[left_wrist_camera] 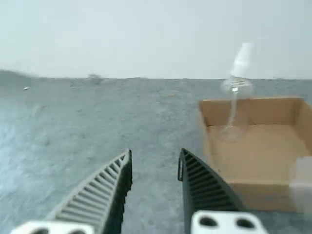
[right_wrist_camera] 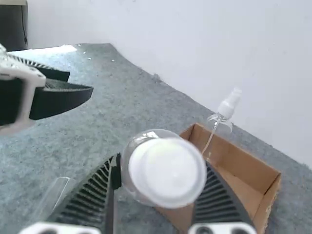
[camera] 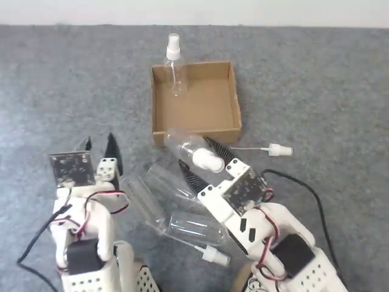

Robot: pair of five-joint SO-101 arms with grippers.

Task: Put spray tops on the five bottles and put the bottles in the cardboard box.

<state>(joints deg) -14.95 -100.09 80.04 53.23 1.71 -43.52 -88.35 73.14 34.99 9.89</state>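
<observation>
- Pinched a clear plastic bottle (camera: 184,142), white spray top fitted, between the ribbed black fingers (camera: 222,152) of the right hand (camera: 193,152) at the near wall of the cardboard box (camera: 235,103); judged staged for lifting over it.
- Held the left hand (camera: 100,141) spread and empty over the grey carpeted worktop (camera: 316,79), apart from the box.
- Stood one capped bottle (camera: 175,68) upright in a far box corner, judged to keep floor space free.
- Left a loose spray top (camera: 280,149) with thin dip tube beside the box, smooth see-through bottles (camera: 144,196) lying between the arms.
</observation>
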